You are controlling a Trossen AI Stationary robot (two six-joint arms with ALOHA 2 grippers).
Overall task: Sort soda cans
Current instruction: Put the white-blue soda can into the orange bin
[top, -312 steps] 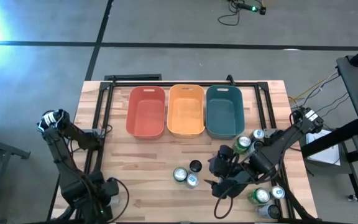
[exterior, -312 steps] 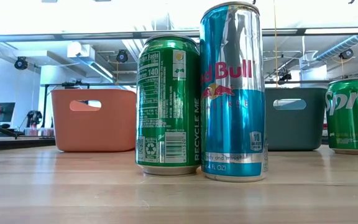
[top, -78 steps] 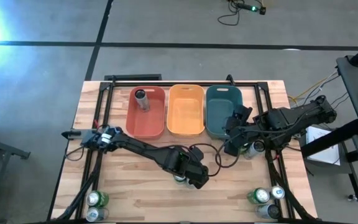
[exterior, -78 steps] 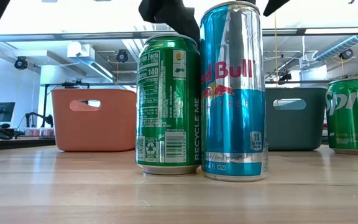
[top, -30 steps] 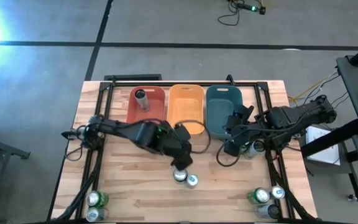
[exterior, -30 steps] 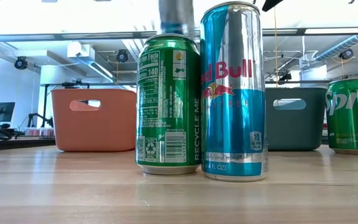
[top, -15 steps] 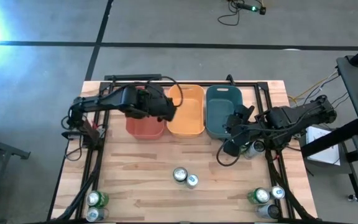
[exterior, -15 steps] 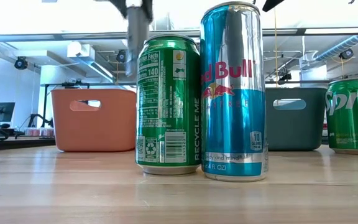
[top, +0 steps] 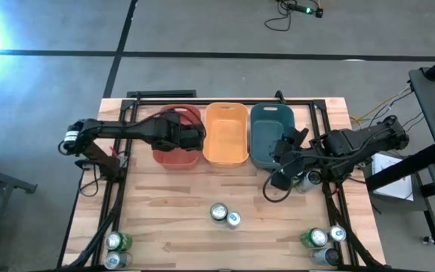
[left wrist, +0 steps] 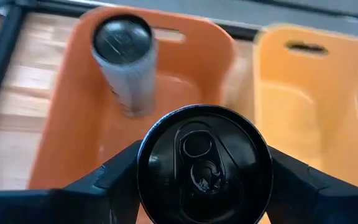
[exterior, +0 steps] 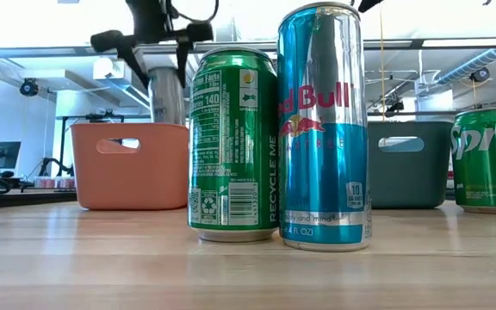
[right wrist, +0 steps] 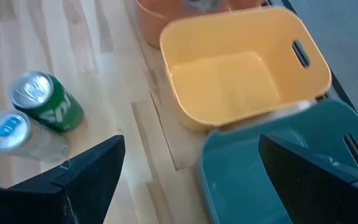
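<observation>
Your left pincer [left wrist: 204, 186] grips a black-topped can [left wrist: 204, 163] above the red tub [top: 174, 155] (another can [left wrist: 124, 62] stands beyond it inside). Your right pincer [right wrist: 191, 180], fingers spread and empty, hovers over the teal tub [right wrist: 272, 162], two cans [top: 225, 215] on the tabletop [top: 172, 227] nearby.

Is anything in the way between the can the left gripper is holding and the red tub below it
Nothing visible blocks it. The left gripper holds a black-topped can above the red tub. One can already stands in the tub's far end, off to the side; the floor under the held can is hidden.
</observation>
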